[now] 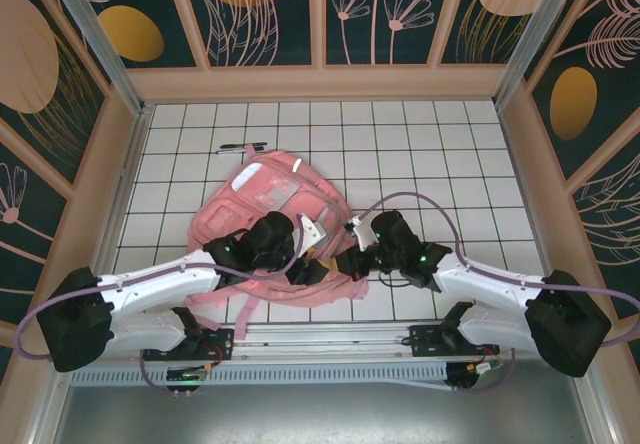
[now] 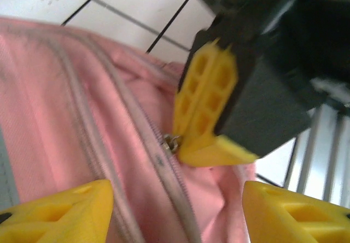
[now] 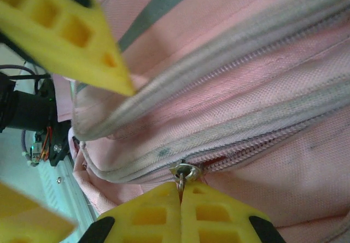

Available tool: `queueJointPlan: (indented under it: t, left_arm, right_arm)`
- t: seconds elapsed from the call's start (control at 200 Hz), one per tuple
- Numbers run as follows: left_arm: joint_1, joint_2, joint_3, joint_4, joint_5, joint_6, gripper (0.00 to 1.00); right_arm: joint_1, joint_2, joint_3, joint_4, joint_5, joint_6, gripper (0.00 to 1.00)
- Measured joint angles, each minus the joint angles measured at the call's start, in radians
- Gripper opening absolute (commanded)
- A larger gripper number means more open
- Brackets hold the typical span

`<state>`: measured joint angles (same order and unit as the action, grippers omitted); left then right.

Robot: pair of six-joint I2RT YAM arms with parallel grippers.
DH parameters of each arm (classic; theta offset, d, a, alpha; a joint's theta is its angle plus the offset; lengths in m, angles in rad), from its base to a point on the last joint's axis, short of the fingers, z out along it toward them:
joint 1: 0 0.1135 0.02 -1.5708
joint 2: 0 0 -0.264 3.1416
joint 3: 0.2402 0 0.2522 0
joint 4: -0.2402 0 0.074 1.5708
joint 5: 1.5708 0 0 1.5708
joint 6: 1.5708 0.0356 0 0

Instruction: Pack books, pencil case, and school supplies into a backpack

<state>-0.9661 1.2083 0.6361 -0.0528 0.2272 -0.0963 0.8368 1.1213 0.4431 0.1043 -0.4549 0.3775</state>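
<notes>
The pink backpack lies flat in the middle of the table, its near edge between my two grippers. My right gripper is shut on the metal zipper pull of a grey-taped zipper. In the left wrist view that zipper pull sits at the tip of the right gripper's fingers. My left gripper hangs open over the pink fabric, one finger on each side of the zipper, with nothing held. Dark pens lie on the table behind the backpack. The books and pencil case are out of view.
A white gridded table is boxed in by dark patterned walls with tan frames. A metal rail runs along the near edge between the arm bases. Pink straps trail toward it.
</notes>
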Motion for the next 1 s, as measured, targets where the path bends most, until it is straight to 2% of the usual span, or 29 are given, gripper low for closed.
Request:
queueJointPlan:
  t: [0.18,0.235,0.5,0.616,0.856,1.001]
  left_arm:
    - [-0.037,0.04,-0.032,0.048,-0.063,-0.024,0.62]
    - [-0.045,0.058,-0.036,0.071,-0.072,-0.027,0.58]
    - [-0.068,0.108,-0.045,0.122,-0.132,-0.024,0.0]
    - [-0.07,0.067,-0.075,0.134,-0.139,-0.01,0.0]
    - [-0.057,-0.007,-0.134,0.217,-0.132,0.045,0.0]
    - [-0.055,-0.026,-0.159,0.213,-0.116,0.089,0.0]
  right_arm:
    - [-0.007,-0.007,-0.018,0.025,-0.045,0.0,0.0]
    - [-0.009,-0.007,-0.019,0.027,-0.052,0.0,0.0]
    - [-0.013,-0.007,-0.027,0.012,-0.052,-0.008,0.0]
    - [-0.013,-0.008,-0.016,-0.022,-0.023,-0.04,0.0]
    - [0.022,0.006,0.09,-0.159,0.162,-0.105,0.0]
    - [-0.001,0.059,0.097,-0.192,0.354,-0.101,0.0]
